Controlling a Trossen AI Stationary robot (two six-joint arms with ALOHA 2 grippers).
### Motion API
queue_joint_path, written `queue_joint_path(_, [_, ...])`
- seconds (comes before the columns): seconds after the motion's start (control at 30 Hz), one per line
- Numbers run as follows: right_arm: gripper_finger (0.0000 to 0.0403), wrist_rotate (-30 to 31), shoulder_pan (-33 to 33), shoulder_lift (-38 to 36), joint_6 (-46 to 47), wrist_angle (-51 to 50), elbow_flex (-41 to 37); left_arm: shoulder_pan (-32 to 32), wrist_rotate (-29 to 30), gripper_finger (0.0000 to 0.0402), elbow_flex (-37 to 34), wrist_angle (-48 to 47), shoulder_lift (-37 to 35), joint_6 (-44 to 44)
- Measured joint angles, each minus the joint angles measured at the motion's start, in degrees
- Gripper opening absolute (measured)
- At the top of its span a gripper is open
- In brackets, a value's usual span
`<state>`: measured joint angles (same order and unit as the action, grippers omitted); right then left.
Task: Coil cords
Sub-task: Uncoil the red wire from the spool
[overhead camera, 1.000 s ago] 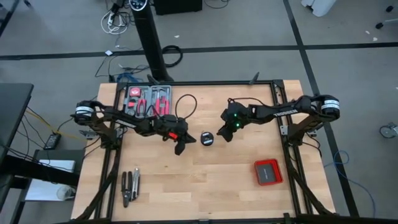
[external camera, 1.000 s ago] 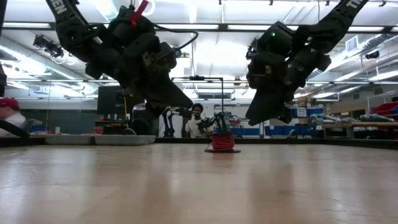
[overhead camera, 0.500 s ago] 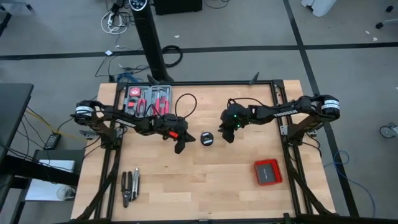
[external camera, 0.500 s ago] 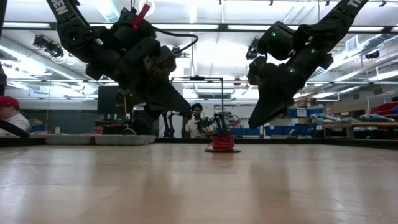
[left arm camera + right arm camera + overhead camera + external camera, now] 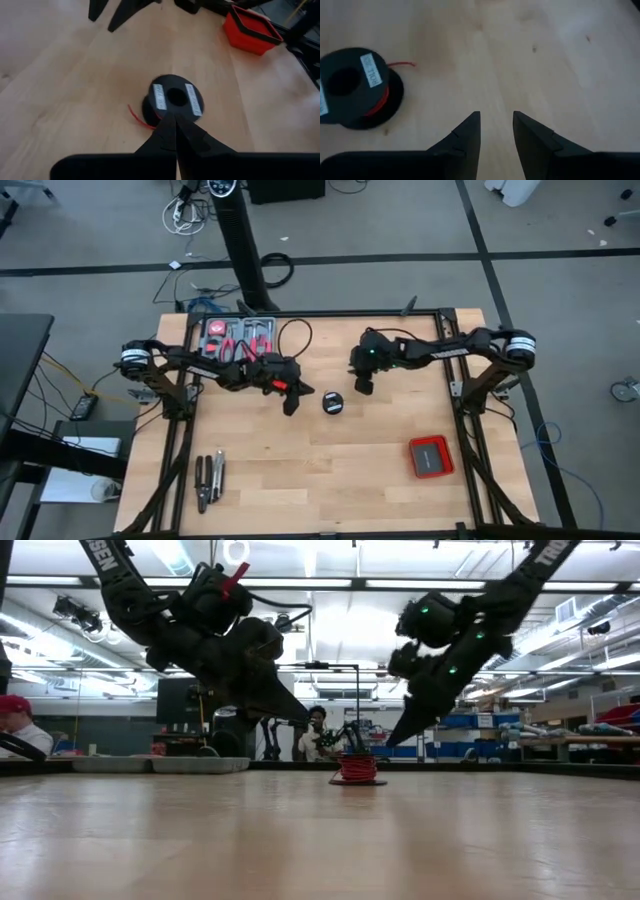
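The cord is a thin red wire wound on a small black spool (image 5: 333, 402), which stands on its flat lower flange mid-table (image 5: 357, 769). A short red end (image 5: 135, 115) sticks out onto the wood. My left gripper (image 5: 293, 403) hangs shut above the table just left of the spool, pointing at it (image 5: 175, 120) without touching it. My right gripper (image 5: 362, 387) hangs open to the spool's far right. Its two fingers (image 5: 496, 125) are over bare wood, with the spool (image 5: 357, 87) off to one side.
A flat red square box (image 5: 431, 456) lies near the right front. A tray of red-handled tools (image 5: 238, 340) sits at the far left, and pliers (image 5: 208, 480) lie at the near left. A black cable loops off the left arm (image 5: 295, 340). Bare wood surrounds the spool.
Both grippers have swung a little toward the table's far edge while staying above the table. My right gripper has also rolled about its own axis and now tips down more steeply. Neither gap has changed, and the spool has kept still.
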<state>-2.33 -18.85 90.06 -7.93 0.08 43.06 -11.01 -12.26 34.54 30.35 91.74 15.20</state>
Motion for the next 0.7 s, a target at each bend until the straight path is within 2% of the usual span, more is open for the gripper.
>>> queue_joint_path(0.13, [0.0114, 0.1, 1.7, 1.4, -3.7, -2.5, 3.6, 0.1, -2.4, 0.0, 0.1, -0.2, 0.0, 0.3])
queue_joint_path(0.27, [0.0114, 1.2, 3.6, 0.1, -5.8, -2.9, 4.0, 0.2, -4.8, 0.0, 0.1, -1.4, 0.0, 0.4])
queue_joint_path(0.4, [0.0114, 2.6, 8.9, -0.2, -10.3, -5.0, 4.0, 0.3, -7.8, 0.0, 0.0, -2.5, 0.0, -1.6])
queue_joint_path(0.6, [0.0114, 17.5, 18.2, -0.2, -15.6, -5.2, 3.9, 1.9, -6.6, 0.0, 0.0, -4.3, 0.0, -10.5])
queue_joint_path(0.7, [0.0114, 20.3, 20.8, -0.2, -15.9, -5.1, 3.9, 3.2, -3.8, 0.0, 0.1, -5.3, 0.0, -13.5])
